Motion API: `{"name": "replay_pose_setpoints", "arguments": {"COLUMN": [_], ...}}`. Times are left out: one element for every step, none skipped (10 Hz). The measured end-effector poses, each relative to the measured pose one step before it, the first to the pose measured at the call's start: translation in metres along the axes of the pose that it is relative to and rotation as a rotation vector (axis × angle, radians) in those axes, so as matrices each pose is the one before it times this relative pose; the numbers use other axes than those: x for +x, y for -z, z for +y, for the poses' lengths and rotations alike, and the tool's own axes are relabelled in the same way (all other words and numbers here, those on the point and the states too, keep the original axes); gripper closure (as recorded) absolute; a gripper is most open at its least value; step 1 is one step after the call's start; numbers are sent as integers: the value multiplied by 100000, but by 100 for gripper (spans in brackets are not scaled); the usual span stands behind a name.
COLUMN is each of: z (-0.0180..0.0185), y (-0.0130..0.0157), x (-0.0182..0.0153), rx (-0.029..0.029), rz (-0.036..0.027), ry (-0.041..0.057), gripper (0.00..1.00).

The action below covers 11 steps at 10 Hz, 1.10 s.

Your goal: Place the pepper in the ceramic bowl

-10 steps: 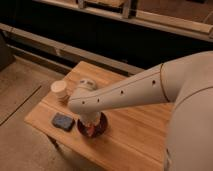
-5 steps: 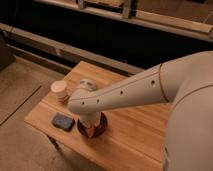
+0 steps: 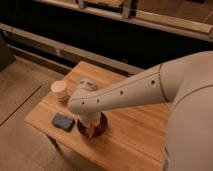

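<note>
Gripper (image 3: pixel 90 125) unmoved over ceramic bowl (image 3: pixel 101 128) — pepper (image 3: pixel 91 131) directly below it, finger state indeterminate — release seems pending.

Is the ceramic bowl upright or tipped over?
Upright: the ceramic bowl sits flat on the table, rim up. The claw is held over it, beside the sponge.

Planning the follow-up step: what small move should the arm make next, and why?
Probably release and lift straight up. The gripper is above the ceramic bowl, with a reddish bit, likely the pepper, at its tip, so the pepper seems to be over the bowl already.
</note>
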Motion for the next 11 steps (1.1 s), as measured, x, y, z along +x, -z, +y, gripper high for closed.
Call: {"name": "replay_pose_setpoints", "arguments": {"z": [-2,4,0,-1,0,3,0,-1,0,-1,-1], "y": [-2,0,-3,-2,2,-2,1,-1,-2,3,0], "x": [1,-2,3,0,-2,3,-1,0,1,-2,0], "rx": [9,-4,3,0,-1,-2,1,1,0,1,1], "rz": [-1,-3,7,3,-9,10,-2,4,2,-5,0], "ry": [7,10,-2,-6,10,2,4,-7,6,-6,-1], "gripper": [95,95,95,95,95,96,100,98,91,81,73]}}
